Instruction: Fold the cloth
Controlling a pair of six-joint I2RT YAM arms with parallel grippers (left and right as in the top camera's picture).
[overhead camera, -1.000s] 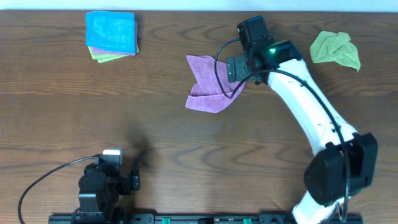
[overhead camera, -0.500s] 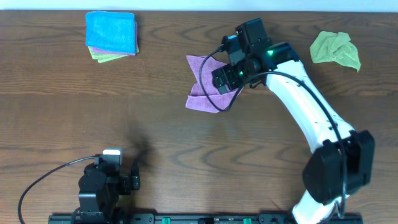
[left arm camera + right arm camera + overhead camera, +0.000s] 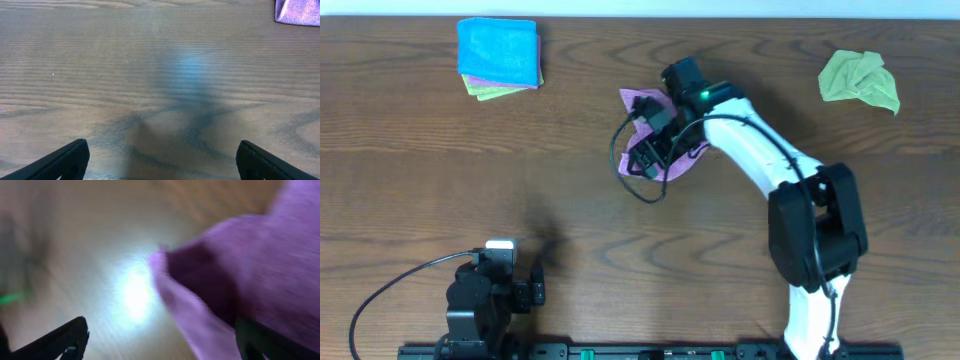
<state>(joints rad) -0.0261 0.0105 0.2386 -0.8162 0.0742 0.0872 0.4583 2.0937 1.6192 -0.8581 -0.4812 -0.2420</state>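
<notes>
A purple cloth (image 3: 642,104) lies crumpled on the wooden table at upper centre in the overhead view. My right gripper (image 3: 655,135) is right over it, low, covering most of it. In the right wrist view the purple cloth (image 3: 250,285) fills the right side, blurred, and my right gripper (image 3: 160,340) has its fingers spread wide, the right finger against the cloth. My left gripper (image 3: 160,157) is open and empty over bare wood near the front left; a corner of the purple cloth (image 3: 300,11) shows at its top right.
A folded blue cloth (image 3: 499,50) on a folded green one (image 3: 485,90) lies at the back left. A crumpled green cloth (image 3: 858,78) lies at the back right. The left arm's base (image 3: 485,295) sits at the front edge.
My right arm has swung left and down across the purple cloth. The cloth lies as it did before. The left arm has not moved.
</notes>
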